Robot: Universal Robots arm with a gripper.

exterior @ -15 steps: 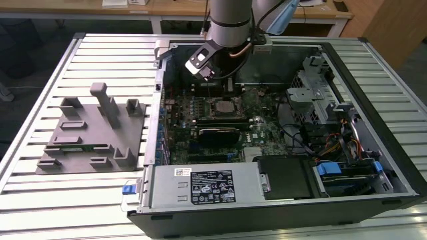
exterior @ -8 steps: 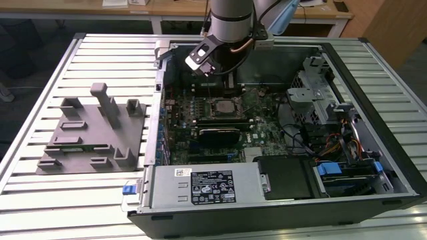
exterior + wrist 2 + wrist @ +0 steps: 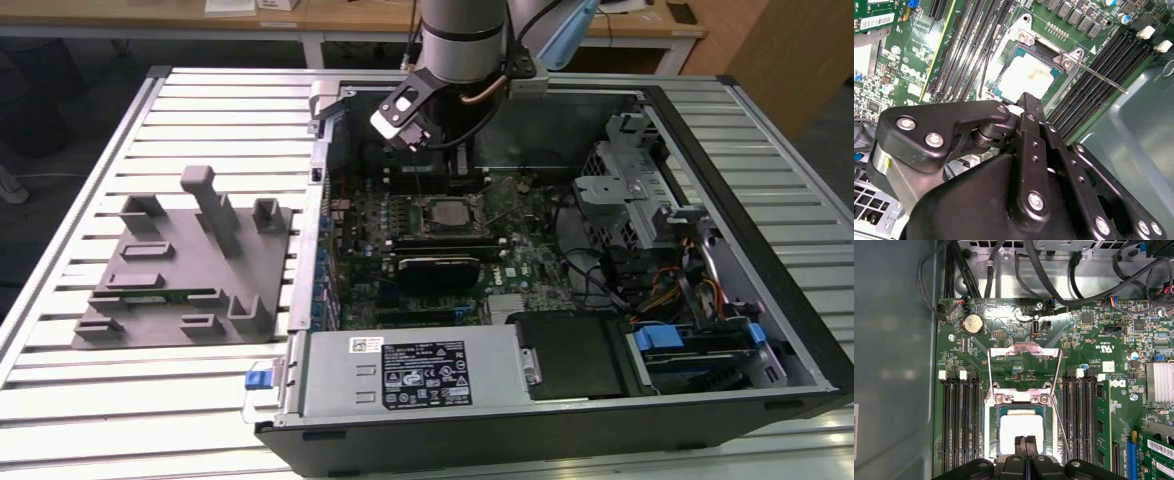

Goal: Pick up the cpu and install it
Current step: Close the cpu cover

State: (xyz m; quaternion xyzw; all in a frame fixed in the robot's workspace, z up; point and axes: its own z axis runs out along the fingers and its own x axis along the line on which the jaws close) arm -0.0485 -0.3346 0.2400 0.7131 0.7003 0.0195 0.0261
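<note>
cpu [image 3: 1021, 429] sits flat in the open socket [image 3: 1019, 398] on the motherboard [image 3: 1089, 340], retention frame [image 3: 1024, 351] flipped up. Gripper [image 3: 1026, 442] sits right over the cpu's edge, fingers pressed together, gripping nothing. Can't tell if they touch it.

An open PC case [image 3: 534, 435] is laid flat on the slatted table [image 3: 214, 110], with a grey fixture [image 3: 180, 270] parked beside it. A coin battery [image 3: 973, 324] is seated on the green motherboard [image 3: 1019, 330] near black cables [image 3: 961, 270].
</note>
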